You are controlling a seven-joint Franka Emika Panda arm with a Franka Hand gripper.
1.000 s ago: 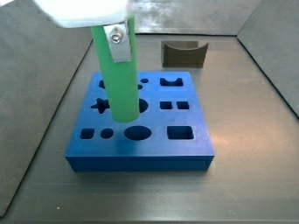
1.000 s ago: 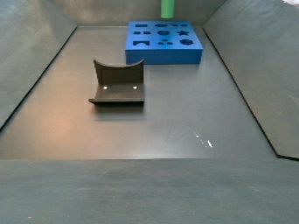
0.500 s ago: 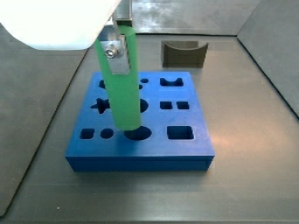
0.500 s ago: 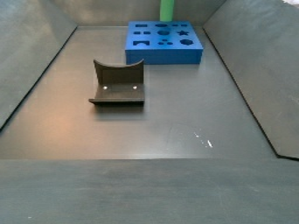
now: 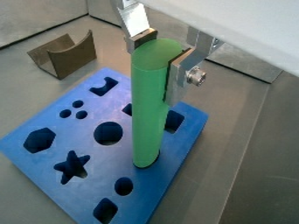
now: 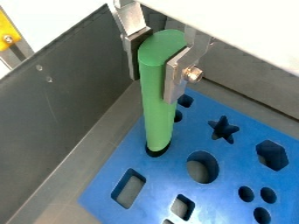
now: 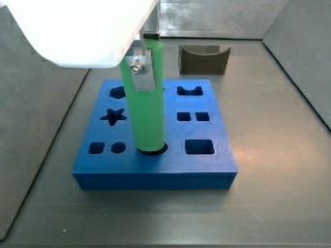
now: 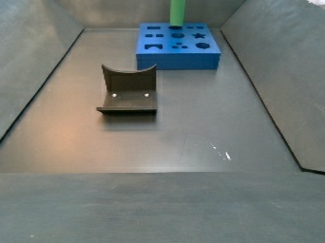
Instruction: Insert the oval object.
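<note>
My gripper [image 5: 158,54] is shut on the top of the oval object [image 5: 149,105], a long bright green peg held upright. Both wrist views show the silver fingers [image 6: 177,73] clamping its sides. The blue block [image 7: 195,131] with several shaped holes lies on the floor. In a side view the peg [image 7: 146,102] stands over the block's front row, its lower end in the mouth of the middle hole. A wrist view shows the same: the peg [image 6: 159,96] meets a hole near the block's [image 6: 228,188] edge. How deep it sits is hidden. The peg's lower part shows at the far block [image 8: 178,57].
The dark fixture [image 8: 127,90] stands apart from the block, mid-floor, and shows behind the block [image 7: 203,58] in a side view. Grey walls enclose the floor; one wall [image 6: 59,105] runs close beside the block's edge by the peg.
The gripper has carried the peg down and toward the block's front edge. Its lower end has gone from over the block's middle to the front-row hole.
</note>
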